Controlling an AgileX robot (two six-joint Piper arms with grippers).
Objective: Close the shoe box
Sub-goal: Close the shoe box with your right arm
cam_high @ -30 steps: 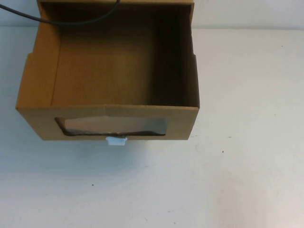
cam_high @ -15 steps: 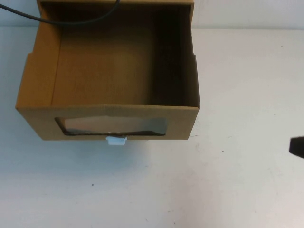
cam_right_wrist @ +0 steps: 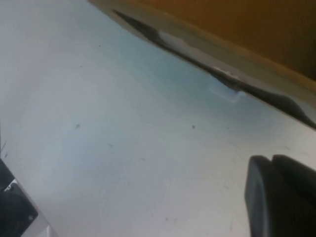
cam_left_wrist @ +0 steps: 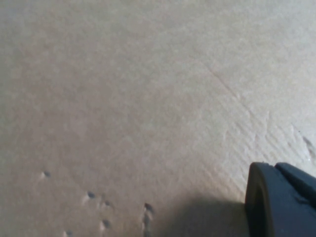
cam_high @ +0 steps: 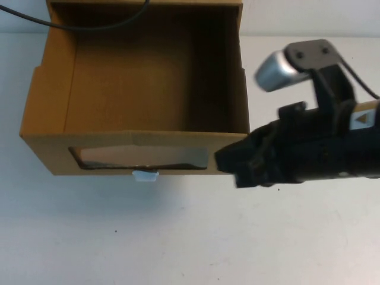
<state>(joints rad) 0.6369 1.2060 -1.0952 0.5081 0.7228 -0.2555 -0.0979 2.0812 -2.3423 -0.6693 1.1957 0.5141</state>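
Near the table's [cam_high: 309, 237] right edge, right gripper [cam_high: 228, 163] sits at the shoe box's [cam_high: 136, 89] front corner, likely to push the pulled-out drawer shut; left gripper [cam_left_wrist: 281, 202] faces cardboard; jaw state unclear on both.

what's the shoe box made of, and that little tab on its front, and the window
The shoe box looks like matte brown corrugated cardboard, with raw folded edges. Its small tab looks like smooth white plastic, though that is uncertain. The window seems to be clear film with a faint sheen. The right gripper is at the front's right corner; the left gripper is over cardboard.
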